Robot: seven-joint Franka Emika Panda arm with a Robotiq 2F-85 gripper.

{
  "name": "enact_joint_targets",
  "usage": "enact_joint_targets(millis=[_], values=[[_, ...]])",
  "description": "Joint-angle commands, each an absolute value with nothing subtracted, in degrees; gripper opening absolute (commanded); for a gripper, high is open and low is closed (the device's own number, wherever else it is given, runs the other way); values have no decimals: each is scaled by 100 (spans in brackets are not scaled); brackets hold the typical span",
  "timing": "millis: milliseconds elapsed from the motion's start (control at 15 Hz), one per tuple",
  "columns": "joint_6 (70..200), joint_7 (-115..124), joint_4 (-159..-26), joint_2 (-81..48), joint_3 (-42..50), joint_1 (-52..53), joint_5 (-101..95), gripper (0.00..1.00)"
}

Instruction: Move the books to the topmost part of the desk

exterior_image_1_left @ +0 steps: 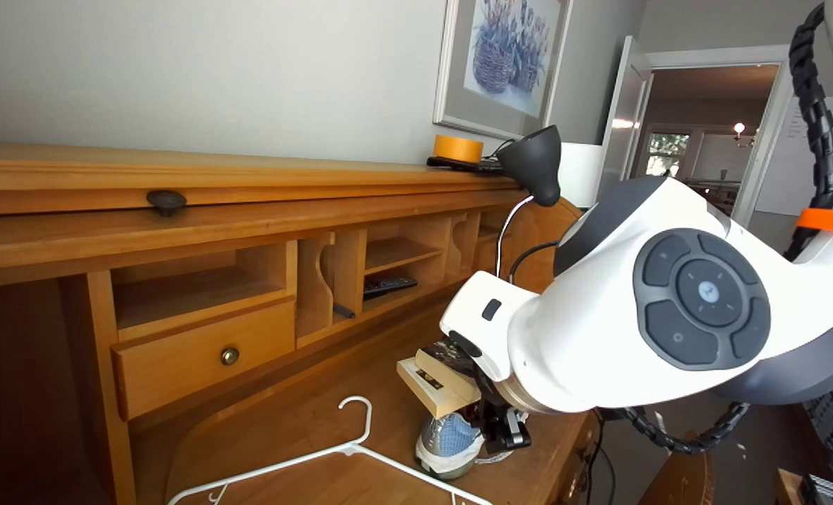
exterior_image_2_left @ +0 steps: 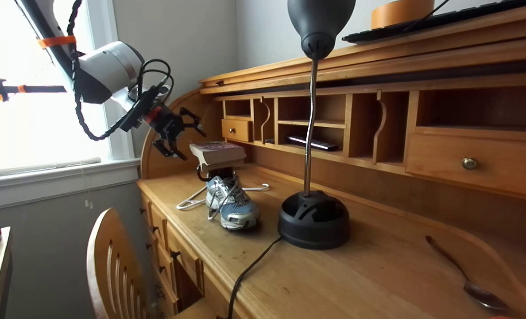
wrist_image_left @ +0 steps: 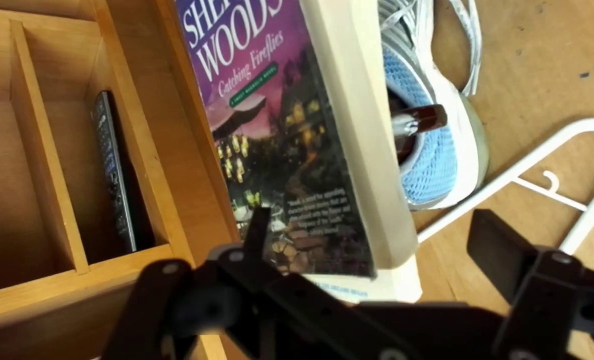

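The books [exterior_image_2_left: 218, 153] lie in a small stack above the desk surface, with pale edges and a purple cover. They seem to rest on a dark, mostly hidden object by the sneaker. The stack also shows in an exterior view [exterior_image_1_left: 437, 386] and in the wrist view [wrist_image_left: 287, 150]. My gripper [exterior_image_2_left: 193, 144] is open and empty, beside the stack's end on the window side. In the wrist view its fingers [wrist_image_left: 372, 222] are spread wide, one overlapping the cover and one beyond the pale edge. The honey-coloured desk [exterior_image_1_left: 360, 193] has a long top ledge above its cubbyholes.
A blue-and-white sneaker [exterior_image_2_left: 234, 206] stands beside and below the books. A white hanger [exterior_image_1_left: 350, 447] lies on the desktop. A black lamp [exterior_image_2_left: 314, 219] rises past the ledge. An orange roll [exterior_image_1_left: 457, 149] and a dark flat item are on the ledge. A remote [wrist_image_left: 114, 170] lies in a cubbyhole.
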State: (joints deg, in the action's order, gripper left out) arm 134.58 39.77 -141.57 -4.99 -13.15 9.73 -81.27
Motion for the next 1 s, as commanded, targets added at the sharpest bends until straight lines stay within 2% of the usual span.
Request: enact_joint_targets(millis=[0, 933], values=[[13215, 4690, -14096, -739, -1262, 1100, -8847, 100], [12069, 6398, -13929, -1281, -1351, 1223, -9720, 100]])
